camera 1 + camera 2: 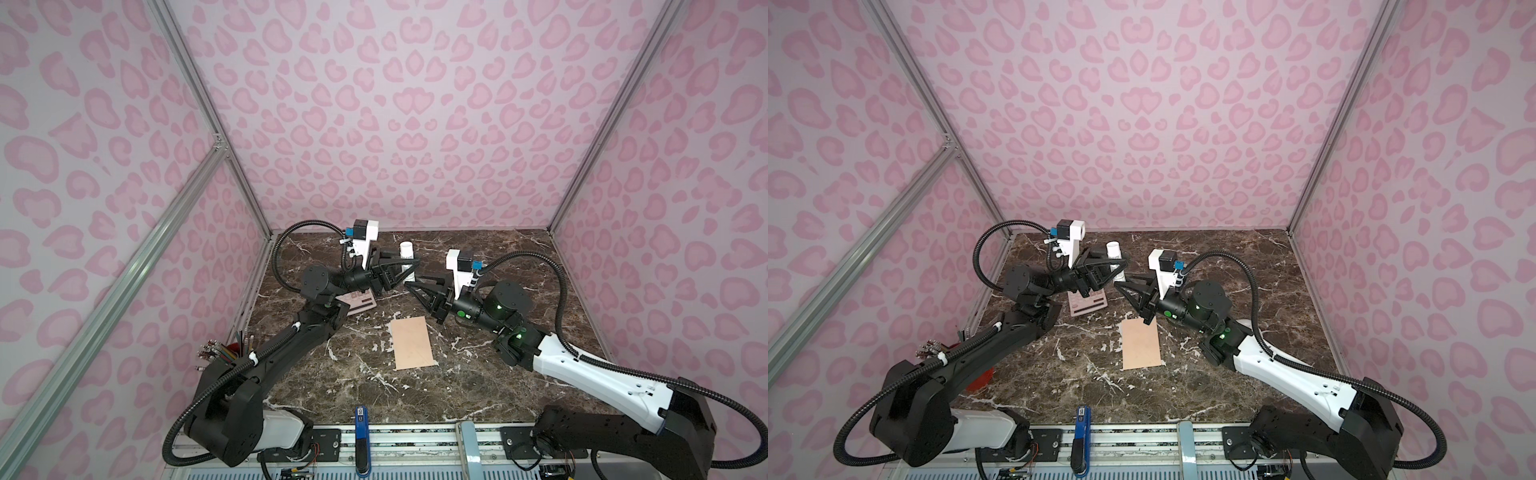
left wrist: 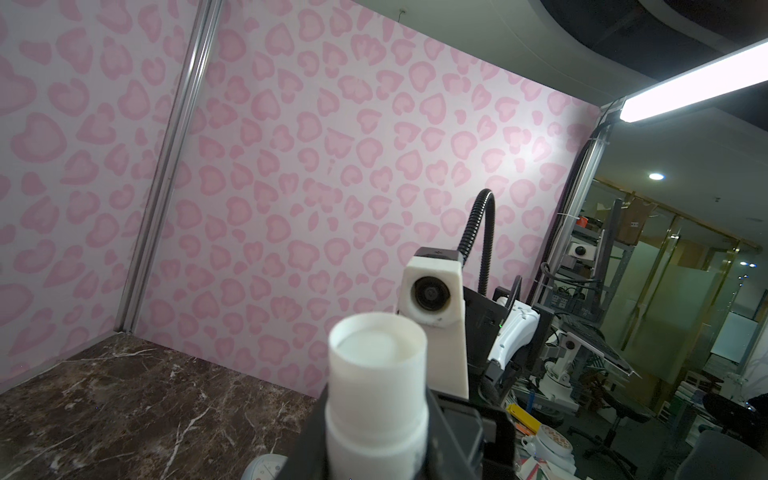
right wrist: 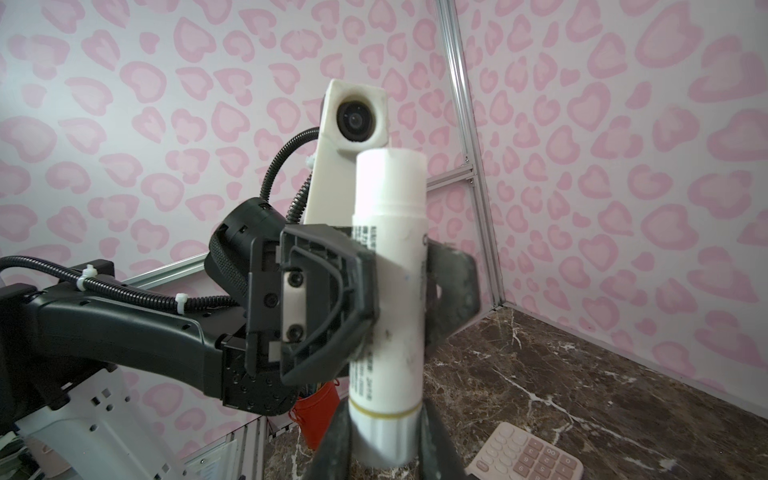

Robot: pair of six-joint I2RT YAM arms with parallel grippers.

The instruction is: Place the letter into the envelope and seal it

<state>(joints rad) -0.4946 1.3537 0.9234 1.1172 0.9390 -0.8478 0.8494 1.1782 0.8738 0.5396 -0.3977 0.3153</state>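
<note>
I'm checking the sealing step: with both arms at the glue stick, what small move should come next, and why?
Probably turn the right gripper to twist the lower end of the glue stick. The left gripper clamps its body, the right fingers grip the bottom, the cap is on, and the envelope lies flat on the table.

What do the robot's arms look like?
The left arm and right arm are mostly black with white shell parts. Ribbed black cables loop along them. The left gripper and right gripper have black triangular fingers under white camera mounts. Green lights dot the right arm.
</note>
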